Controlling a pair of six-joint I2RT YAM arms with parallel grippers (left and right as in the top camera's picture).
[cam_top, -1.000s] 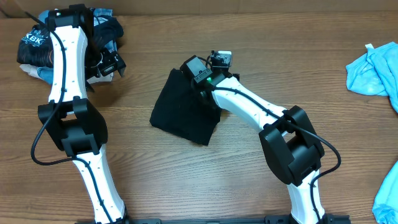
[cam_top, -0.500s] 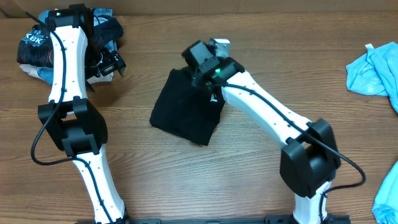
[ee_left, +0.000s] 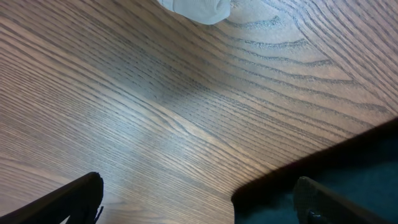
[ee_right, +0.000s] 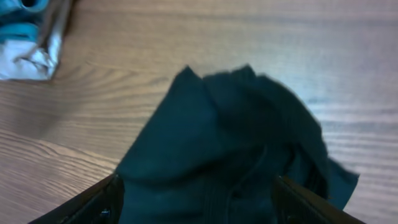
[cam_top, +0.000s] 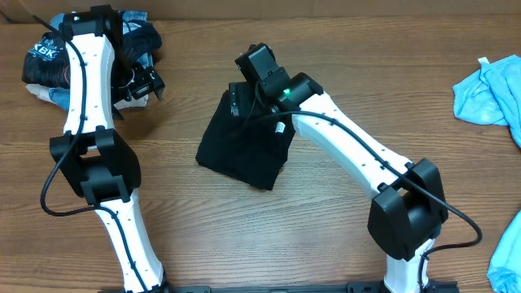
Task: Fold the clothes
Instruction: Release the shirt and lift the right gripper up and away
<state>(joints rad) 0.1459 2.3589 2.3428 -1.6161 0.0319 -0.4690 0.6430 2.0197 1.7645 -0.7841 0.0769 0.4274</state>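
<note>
The plain black T-shirt lies folded into a small block in the middle of the wooden table. My right gripper hovers over its far corner, open. In the right wrist view the black fabric fills the space between my wide-apart fingers, which are not closed on it. My left gripper is open and empty at the far left, beside the clothes pile. In the left wrist view its fingers frame bare wood and a dark edge at the lower right.
A pile of clothes with a black printed shirt sits at the far left corner. A light blue cloth lies at the far right, and another at the right front edge. A white cloth lies near my left gripper.
My right gripper has swung left, from the shirt's far right corner to above its far left corner. The left arm and the shirt have not moved.
</note>
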